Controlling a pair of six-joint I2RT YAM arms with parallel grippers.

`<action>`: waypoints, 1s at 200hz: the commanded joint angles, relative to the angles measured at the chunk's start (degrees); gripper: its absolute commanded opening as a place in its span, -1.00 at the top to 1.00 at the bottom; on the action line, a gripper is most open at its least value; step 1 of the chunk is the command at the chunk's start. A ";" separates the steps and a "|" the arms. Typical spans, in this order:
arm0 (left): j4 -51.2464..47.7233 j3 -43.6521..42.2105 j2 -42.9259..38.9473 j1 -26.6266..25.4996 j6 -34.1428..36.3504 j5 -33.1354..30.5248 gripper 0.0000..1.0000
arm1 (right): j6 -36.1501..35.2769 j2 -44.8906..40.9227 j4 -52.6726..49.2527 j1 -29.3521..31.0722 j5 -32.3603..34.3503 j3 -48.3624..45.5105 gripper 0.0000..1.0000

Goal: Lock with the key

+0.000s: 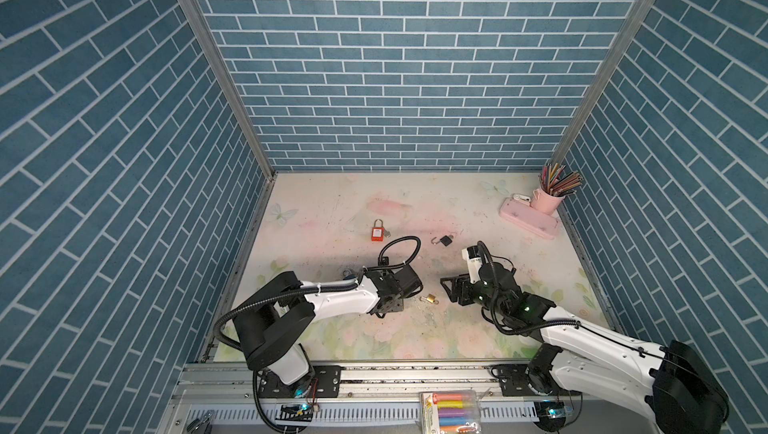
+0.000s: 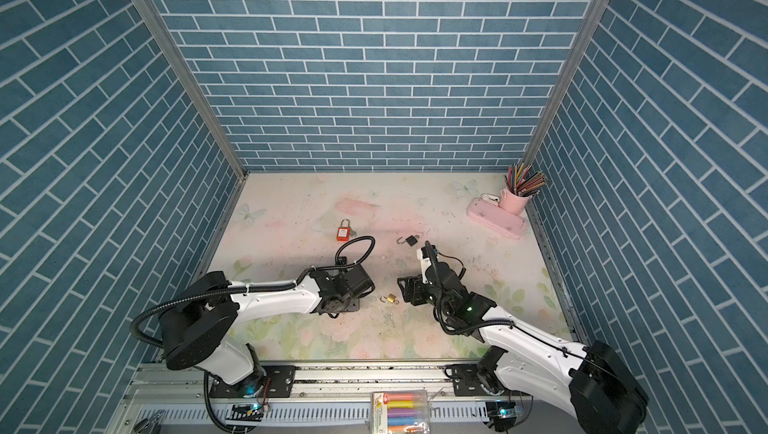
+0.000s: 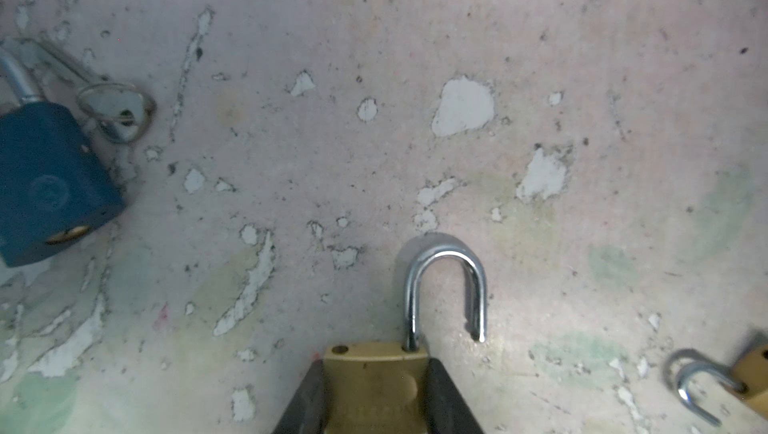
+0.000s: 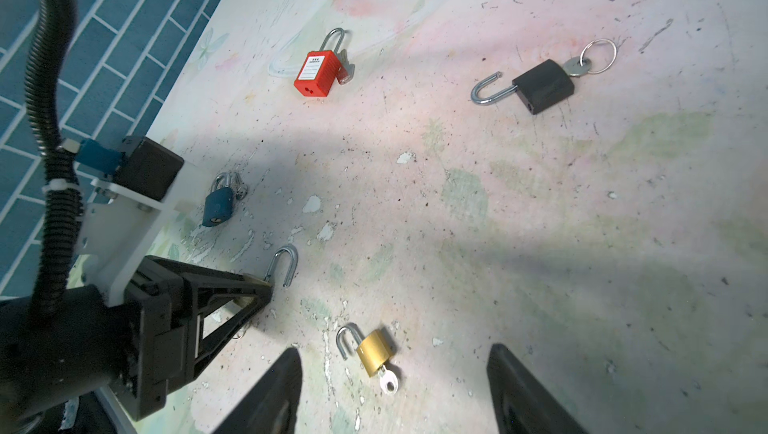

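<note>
In the left wrist view a large brass padlock sits between the two dark fingers of my left gripper, which press on both sides of its body. Its steel shackle stands open, the free end clear of the body. A smaller brass padlock lies on the table with its shackle open and a silver key in its keyhole. My right gripper hovers open above it, a finger on each side and not touching. Both top views show this small padlock between the two arms.
A blue padlock with a key ring lies beside the left arm. Farther back lie a red padlock and a black padlock, open, with key and ring. A pink cup of pencils and a pink case stand at the back right.
</note>
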 commanded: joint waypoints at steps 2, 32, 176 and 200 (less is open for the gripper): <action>1.93 0.64 -1.53 -1.56 4.35 -1.45 0.64 | -0.25 -0.28 -0.73 -0.59 -0.41 4.01 -0.42; 9.29 1.51 -7.68 -1.99 17.75 -2.69 0.68 | -0.13 -2.39 -5.53 -3.15 -2.17 8.65 -0.42; 30.88 -2.29 -28.97 12.05 68.22 32.66 0.72 | -7.73 -12.93 -11.30 -9.70 -29.27 15.17 -0.40; 30.39 -1.72 -27.81 12.14 69.35 34.71 0.72 | -7.60 -9.49 -9.59 -9.43 -28.11 17.47 -0.38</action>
